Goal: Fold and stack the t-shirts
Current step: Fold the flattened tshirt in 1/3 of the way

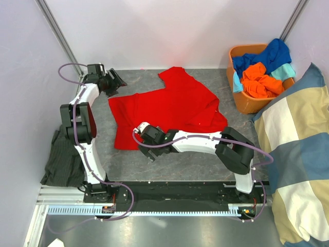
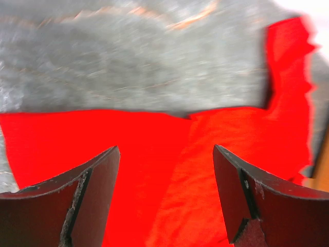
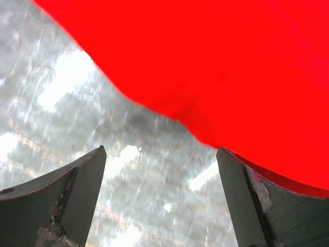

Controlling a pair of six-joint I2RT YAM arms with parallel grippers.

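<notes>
A red t-shirt (image 1: 169,105) lies spread and rumpled on the grey table; it also shows in the left wrist view (image 2: 169,154) and the right wrist view (image 3: 231,62). My left gripper (image 1: 117,81) hovers at its far-left corner, open and empty (image 2: 165,154), with red fabric below the fingers. My right gripper (image 1: 140,128) is at the shirt's near edge, open and empty (image 3: 160,154), over bare table with the red hem just beyond and beside the right finger. Royal blue (image 1: 272,54), orange (image 1: 259,80) and light teal (image 1: 284,70) t-shirts lie bunched in the basket.
An orange basket (image 1: 252,105) stands at the back right. A big blue-and-beige checked cushion (image 1: 295,154) fills the right side. A dark grey cloth (image 1: 61,157) lies at the left by the left arm's base. White walls close the back and sides.
</notes>
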